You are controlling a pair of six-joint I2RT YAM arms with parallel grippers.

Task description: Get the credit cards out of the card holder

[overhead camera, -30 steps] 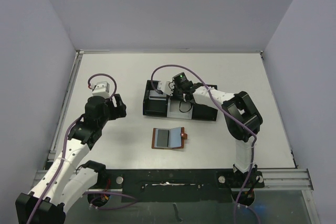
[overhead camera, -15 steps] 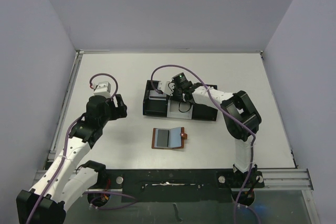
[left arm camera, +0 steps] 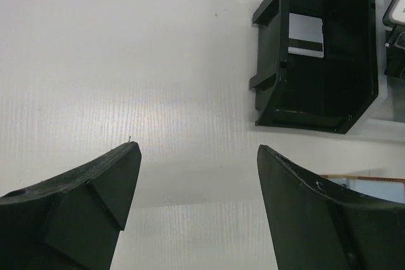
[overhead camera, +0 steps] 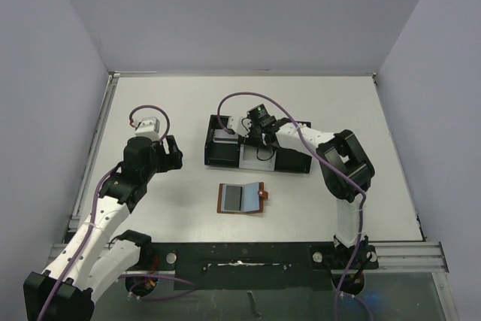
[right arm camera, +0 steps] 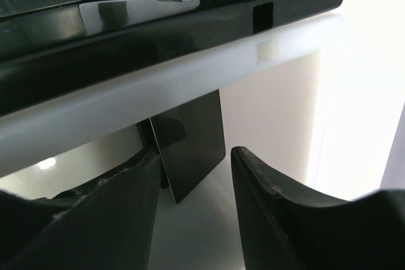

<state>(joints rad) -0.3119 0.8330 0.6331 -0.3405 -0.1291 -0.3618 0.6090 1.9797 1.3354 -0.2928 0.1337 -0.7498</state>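
The brown card holder (overhead camera: 242,198) lies open on the table, its blue-grey pockets up; its edge shows in the left wrist view (left arm camera: 364,180). My right gripper (overhead camera: 255,138) reaches down into the middle white compartment of the black-and-white tray (overhead camera: 219,162). In the right wrist view it (right arm camera: 196,153) is open, and a black card (right arm camera: 193,132) stands on edge between the fingers, leaning by the left one. A pale card with a dark stripe (left arm camera: 306,35) lies in the tray's black compartment. My left gripper (overhead camera: 170,154) is open and empty over bare table, left of the tray.
The tray's black wall (left arm camera: 271,49) stands ahead and to the right of my left gripper (left arm camera: 197,150). A thick white divider (right arm camera: 190,71) runs just above my right fingers. Grey walls enclose the table on three sides.
Almost nothing: my right wrist has shifted very slightly over the tray. The left arm and the card holder have not moved.
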